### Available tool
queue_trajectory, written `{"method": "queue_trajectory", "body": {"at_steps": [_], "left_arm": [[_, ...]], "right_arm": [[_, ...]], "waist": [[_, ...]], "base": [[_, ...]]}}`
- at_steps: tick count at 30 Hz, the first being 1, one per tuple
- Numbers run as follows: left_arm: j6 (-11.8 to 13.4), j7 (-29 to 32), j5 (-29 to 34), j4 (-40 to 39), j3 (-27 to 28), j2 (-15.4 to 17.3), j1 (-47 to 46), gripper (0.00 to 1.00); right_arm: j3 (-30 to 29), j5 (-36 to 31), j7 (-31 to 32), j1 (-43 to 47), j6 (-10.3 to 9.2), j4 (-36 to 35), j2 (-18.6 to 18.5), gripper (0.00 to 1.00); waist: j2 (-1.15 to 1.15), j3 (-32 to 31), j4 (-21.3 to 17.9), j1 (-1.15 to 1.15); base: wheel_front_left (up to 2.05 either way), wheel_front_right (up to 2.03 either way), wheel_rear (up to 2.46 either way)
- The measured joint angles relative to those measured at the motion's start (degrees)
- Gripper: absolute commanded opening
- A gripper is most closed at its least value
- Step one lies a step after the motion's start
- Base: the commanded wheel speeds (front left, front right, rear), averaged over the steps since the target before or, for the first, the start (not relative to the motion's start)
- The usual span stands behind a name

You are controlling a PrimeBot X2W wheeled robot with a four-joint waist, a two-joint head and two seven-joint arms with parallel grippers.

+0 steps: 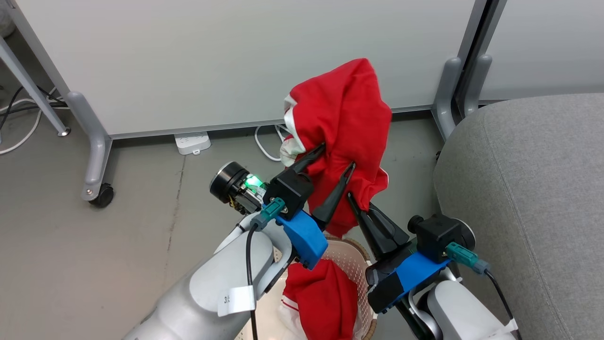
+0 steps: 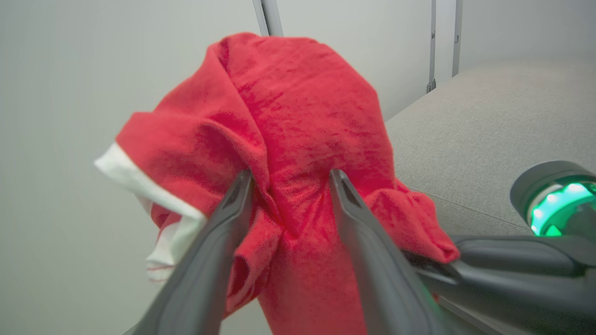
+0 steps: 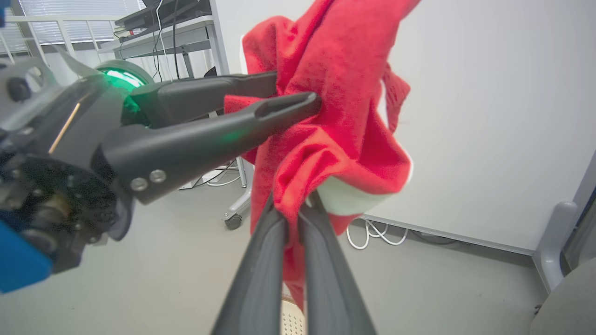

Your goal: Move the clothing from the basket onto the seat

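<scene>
One red garment (image 1: 347,118) with white trim hangs lifted above the basket (image 1: 359,250). My left gripper (image 1: 338,157) is opening around a bunched fold of it; the left wrist view shows fabric (image 2: 288,139) between the spread fingers (image 2: 235,204). My right gripper (image 1: 353,197) is shut on the garment's lower edge, its fingertips (image 3: 274,218) pinching red cloth (image 3: 344,139) just below the left gripper (image 3: 295,90). A second red garment (image 1: 325,297) lies in the basket under my arms. The grey seat (image 1: 528,198) stands to the right, apart from the cloth.
White partition panels stand behind on grey feet, one with a caster (image 1: 101,194). A power strip (image 1: 192,142) and white cables (image 1: 264,144) lie on the grey floor at the panel's base. A desk (image 3: 153,28) shows in the right wrist view.
</scene>
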Motion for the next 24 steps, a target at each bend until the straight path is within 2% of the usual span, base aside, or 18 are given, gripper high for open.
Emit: {"method": "queue_trajectory", "body": {"at_steps": [14, 24], "left_arm": [[0.33, -0.01, 1.02, -0.40, 0.92, 0.27, 0.10, 1.00], [0.33, -0.02, 1.12, -0.27, 1.11, 0.42, 0.55, 1.00]], "right_arm": [[-0.04, -0.11, 0.00, 0.03, 0.00, 0.00, -0.29, 0.00], [-3.49, -0.69, 0.00, 0.08, 0.00, -0.60, -0.68, 0.00]], "waist": [[0.00, 0.40, -0.34, 0.00], [0.00, 1.25, -2.25, 0.00]], "base": [[0.00, 0.00, 0.00], [0.00, 0.00, 0.00]]}}
